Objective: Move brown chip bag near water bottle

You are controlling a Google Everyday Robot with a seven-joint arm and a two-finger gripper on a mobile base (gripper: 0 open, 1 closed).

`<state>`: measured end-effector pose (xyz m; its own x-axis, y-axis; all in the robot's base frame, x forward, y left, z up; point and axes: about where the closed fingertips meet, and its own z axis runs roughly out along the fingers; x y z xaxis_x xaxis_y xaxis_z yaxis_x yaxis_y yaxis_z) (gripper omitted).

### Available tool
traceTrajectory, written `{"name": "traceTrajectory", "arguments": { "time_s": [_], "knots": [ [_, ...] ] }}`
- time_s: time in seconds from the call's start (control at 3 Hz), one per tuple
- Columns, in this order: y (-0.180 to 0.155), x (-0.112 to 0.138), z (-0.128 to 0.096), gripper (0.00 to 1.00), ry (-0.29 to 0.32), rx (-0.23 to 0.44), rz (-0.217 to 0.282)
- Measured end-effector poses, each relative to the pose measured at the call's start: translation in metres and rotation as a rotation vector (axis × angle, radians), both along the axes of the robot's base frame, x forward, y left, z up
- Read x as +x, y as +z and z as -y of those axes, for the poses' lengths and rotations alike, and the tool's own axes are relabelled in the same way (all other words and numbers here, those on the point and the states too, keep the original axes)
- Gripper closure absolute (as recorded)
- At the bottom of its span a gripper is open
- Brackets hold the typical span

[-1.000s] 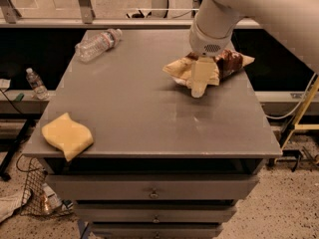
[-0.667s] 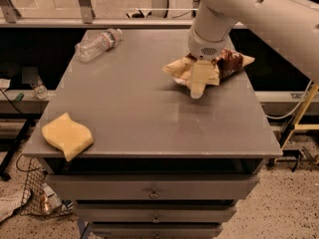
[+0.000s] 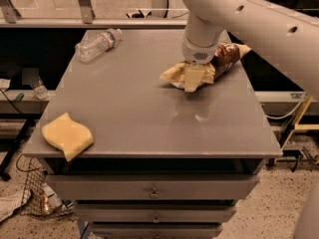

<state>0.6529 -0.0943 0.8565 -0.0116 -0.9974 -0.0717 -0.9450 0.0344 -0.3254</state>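
Observation:
The brown chip bag [image 3: 227, 56] lies on the grey table [image 3: 139, 113] at the back right; its dark end points right and its pale tan end [image 3: 172, 74] points left. My gripper [image 3: 193, 79] comes down from the white arm onto the middle of the bag and is closing on it, with the bag still resting on the table. The water bottle [image 3: 97, 45] lies on its side at the back left corner, cap to the right, well apart from the bag.
A yellow wavy-edged sponge [image 3: 67, 135] sits at the table's front left corner. A small clear bottle [image 3: 39, 89] stands on a lower ledge left of the table. Drawers [image 3: 154, 193] are below the tabletop. The big white arm [image 3: 259, 19] spans the upper right.
The arm and gripper have shifted slightly to the left, and the bag's pale end has moved a little left with them. The bottle and sponge have not moved.

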Motion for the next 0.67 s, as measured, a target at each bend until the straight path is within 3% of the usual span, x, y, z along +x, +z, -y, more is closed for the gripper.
{"name": "traceTrajectory", "arguments": {
  "time_s": [0.33, 0.67],
  "knots": [
    [0.016, 0.006, -0.017, 0.65, 0.034, 0.014, 0.008],
    [0.05, 0.016, -0.04, 0.95, 0.06, 0.065, 0.004]
  ]
}}
